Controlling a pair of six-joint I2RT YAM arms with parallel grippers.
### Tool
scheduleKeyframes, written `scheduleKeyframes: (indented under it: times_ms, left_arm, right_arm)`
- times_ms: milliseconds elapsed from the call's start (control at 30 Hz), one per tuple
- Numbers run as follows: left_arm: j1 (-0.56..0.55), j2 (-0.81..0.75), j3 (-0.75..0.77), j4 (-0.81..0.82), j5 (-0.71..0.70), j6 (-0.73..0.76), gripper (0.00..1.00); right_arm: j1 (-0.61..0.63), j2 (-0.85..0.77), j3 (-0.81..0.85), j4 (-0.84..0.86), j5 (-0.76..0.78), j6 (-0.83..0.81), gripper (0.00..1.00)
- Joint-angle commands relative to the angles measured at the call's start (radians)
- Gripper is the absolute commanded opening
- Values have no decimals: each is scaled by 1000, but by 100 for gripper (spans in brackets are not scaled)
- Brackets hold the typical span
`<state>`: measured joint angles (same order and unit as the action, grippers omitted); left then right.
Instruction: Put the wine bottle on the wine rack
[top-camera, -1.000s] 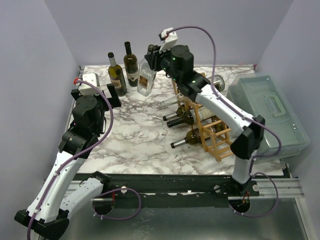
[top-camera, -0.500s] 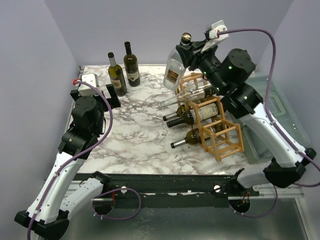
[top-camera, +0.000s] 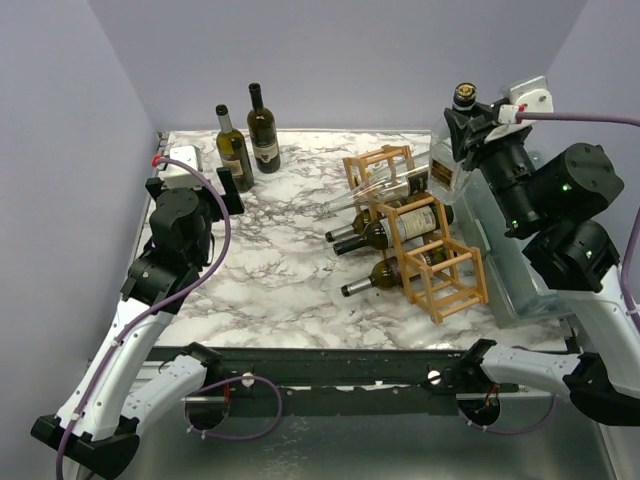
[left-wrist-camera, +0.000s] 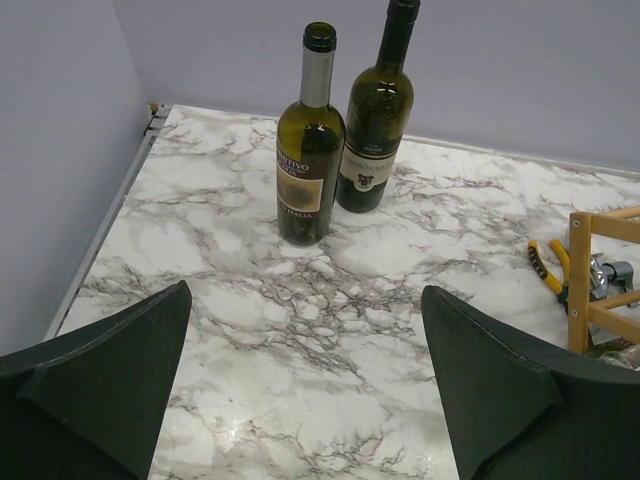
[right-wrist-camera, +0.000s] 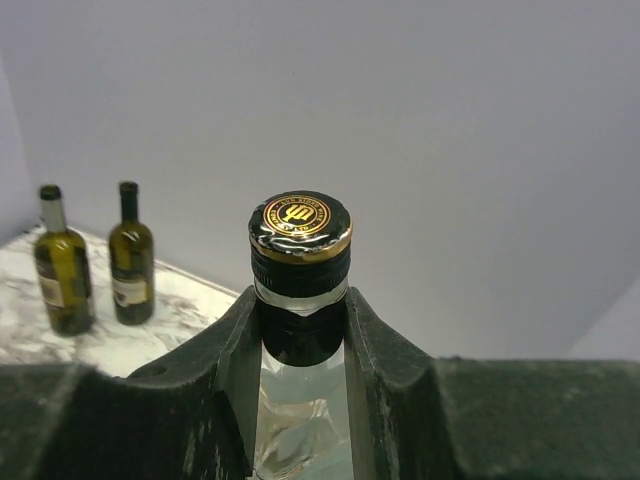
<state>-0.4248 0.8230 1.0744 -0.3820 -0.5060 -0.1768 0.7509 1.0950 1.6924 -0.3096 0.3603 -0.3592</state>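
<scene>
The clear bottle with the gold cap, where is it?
Top view, right side: the clear bottle hangs in air, neck in the right pincer, by the far end of the wine rack.

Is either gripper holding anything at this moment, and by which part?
The right gripper holds the clear bottle by its neck, just under the cap. The left gripper is open and holds nothing.
</scene>
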Motion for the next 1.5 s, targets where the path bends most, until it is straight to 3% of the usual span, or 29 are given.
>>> scheduleKeyframes:
  times_ms: [0,333,700,967,1300,1467]
  left_arm:
    - [9,7,-8,23,9,-11,99]
    - [11,13,-10,22,10,-10,99]
    - [11,15,-9,22,16,-9,99]
    - [18,32,-7,22,26,-12,99]
    - [31,38,-10,23,29,-16,99]
    - [33,40,-8,23,36,-18,99]
  right_arm:
    - [-1,-12,-75,37,127,-181,1]
    - [1,11,-370,254,375,-547,1]
    - [60,5,-456,145,434,-513,1]
    - [299,-32,-493,86,608,-573,1]
    - [337,22,-561,-26,588,-495,0]
    - [417,73,-598,-37,614,-472,0]
